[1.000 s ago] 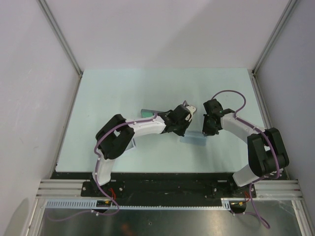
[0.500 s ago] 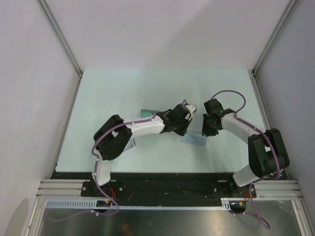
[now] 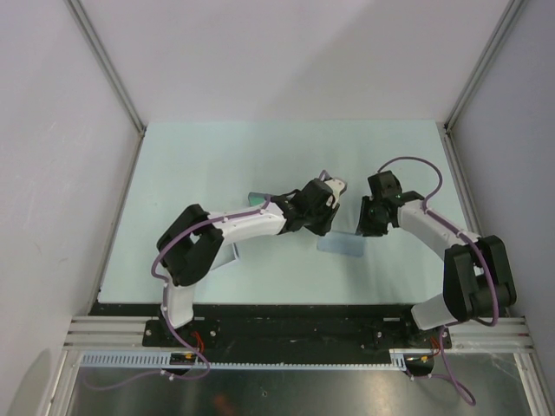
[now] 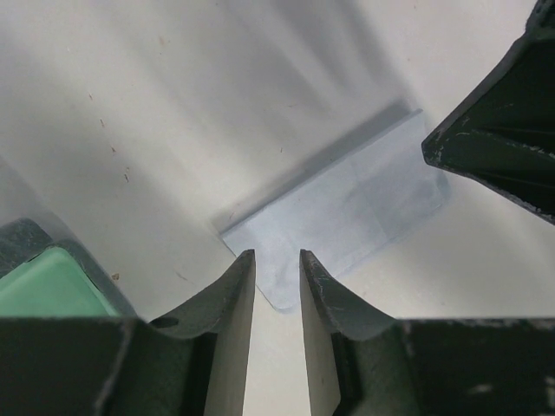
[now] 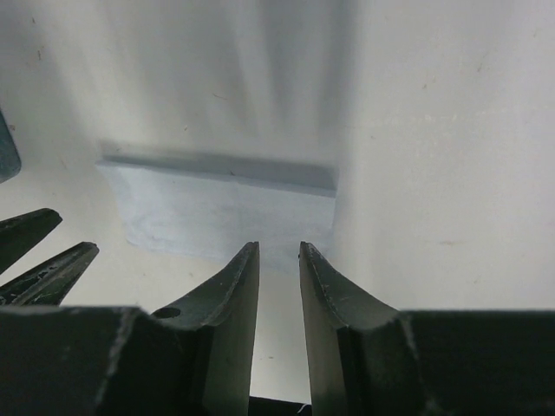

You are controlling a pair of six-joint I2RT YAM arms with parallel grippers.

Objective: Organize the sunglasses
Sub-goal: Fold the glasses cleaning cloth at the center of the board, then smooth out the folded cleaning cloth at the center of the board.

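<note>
The sunglasses are not in view in any frame. A folded grey-blue cloth (image 3: 345,246) lies flat on the table between my two grippers. My left gripper (image 3: 327,231) hovers at its left end. In the left wrist view its jaws (image 4: 277,253) stand narrowly apart and empty over a corner of the cloth (image 4: 347,208). My right gripper (image 3: 365,230) is at the cloth's right end. In the right wrist view its jaws (image 5: 279,246) stand narrowly apart and empty at the near edge of the cloth (image 5: 217,208).
A green-teal object (image 3: 257,199) is partly hidden under my left forearm and shows at the lower left of the left wrist view (image 4: 48,282). A grey-blue object (image 3: 231,252) lies under my left elbow. Metal posts and white walls border the table (image 3: 217,156).
Both grippers have shifted slightly away from the cloth, the right one a little to the right. The left gripper has risen. The cloth has stayed put.
</note>
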